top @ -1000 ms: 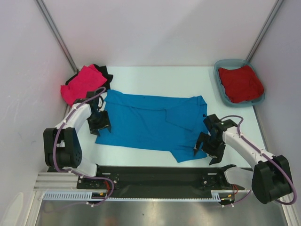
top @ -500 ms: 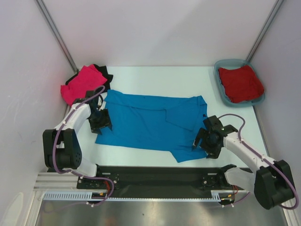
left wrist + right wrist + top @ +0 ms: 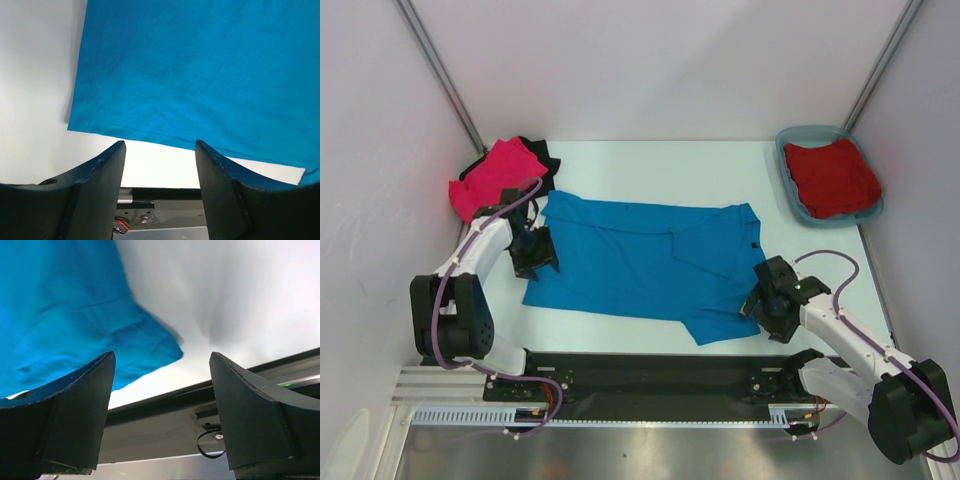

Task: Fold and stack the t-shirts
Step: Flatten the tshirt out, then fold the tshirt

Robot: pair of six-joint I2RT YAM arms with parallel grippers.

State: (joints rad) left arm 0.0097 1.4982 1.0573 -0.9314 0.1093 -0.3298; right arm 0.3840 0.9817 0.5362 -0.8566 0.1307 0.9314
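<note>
A bright blue t-shirt (image 3: pixel 640 265) lies spread flat across the middle of the table, one flap folded over near its right end. My left gripper (image 3: pixel 532 255) stands open at the shirt's left edge. In the left wrist view the blue shirt (image 3: pixel 200 65) has its hem just beyond the open left gripper (image 3: pixel 160 145), with bare table between the fingers. My right gripper (image 3: pixel 770 303) is open at the shirt's near right corner. In the right wrist view the blue shirt (image 3: pixel 65 305) has that corner just ahead of the empty right gripper (image 3: pixel 161 356).
A hot pink t-shirt (image 3: pixel 495 175) lies crumpled on a black one (image 3: pixel 542 155) at the back left. A teal tub (image 3: pixel 783 150) at the back right holds a dark red t-shirt (image 3: pixel 832 178). A black rail (image 3: pixel 640 375) runs along the near edge.
My right arm has swung a little, carrying its gripper slightly right beside the shirt's near right corner, and its jaws have narrowed a bit. The left gripper has hardly moved.
</note>
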